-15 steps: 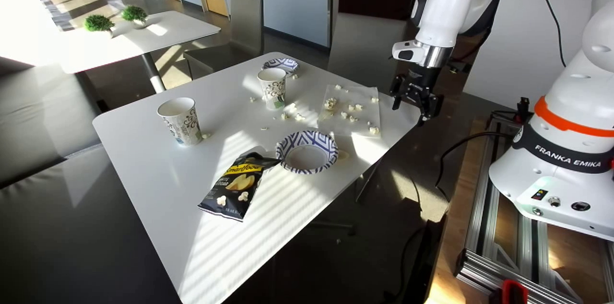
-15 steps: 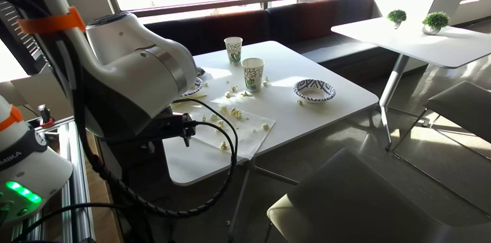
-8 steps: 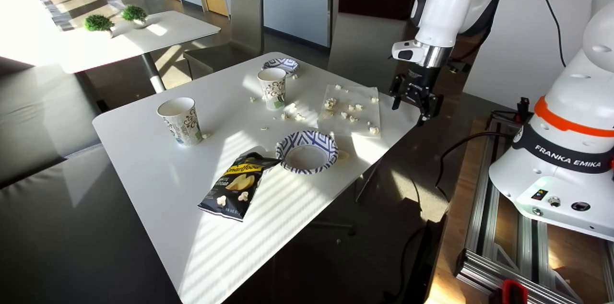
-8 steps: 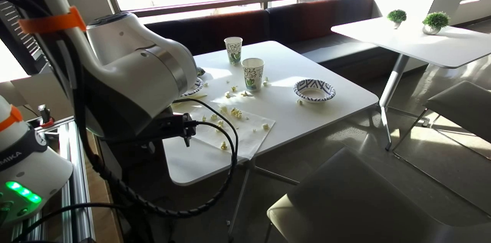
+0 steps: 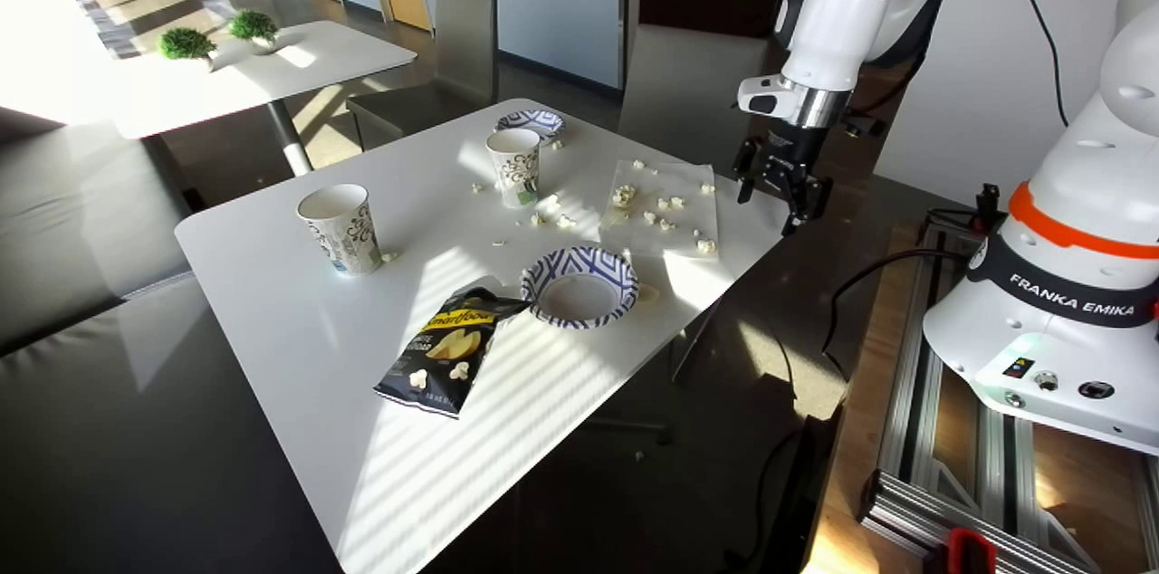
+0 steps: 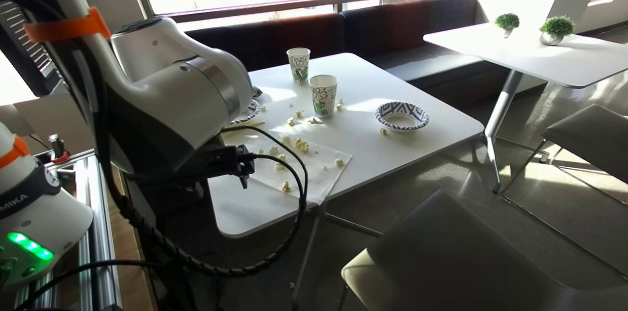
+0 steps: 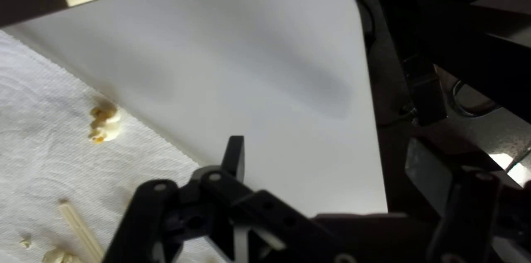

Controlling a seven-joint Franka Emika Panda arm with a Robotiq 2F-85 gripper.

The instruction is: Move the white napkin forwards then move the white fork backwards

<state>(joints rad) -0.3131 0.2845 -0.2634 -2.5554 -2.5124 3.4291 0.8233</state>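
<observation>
The white napkin [image 5: 688, 221] lies flat on the table [image 5: 435, 221], with popcorn [image 5: 706, 245] scattered over it. In an exterior view, the gripper [image 5: 768, 212] hangs at three o'clock from the napkin, near but apart; its fingers [image 7: 235, 157] are spread wide. A blue-patterned bowl [image 5: 578, 298] sits just beside the napkin at half past seven, with a black snack bag [image 5: 444, 352] farther out at eight. A patterned cup [image 5: 516, 177] stands upright between nine and ten, another cup [image 5: 346, 234] well apart at nine. In the wrist view, a pale stick [image 7: 82, 232], too cropped to identify, lies on the napkin towards eight o'clock.
</observation>
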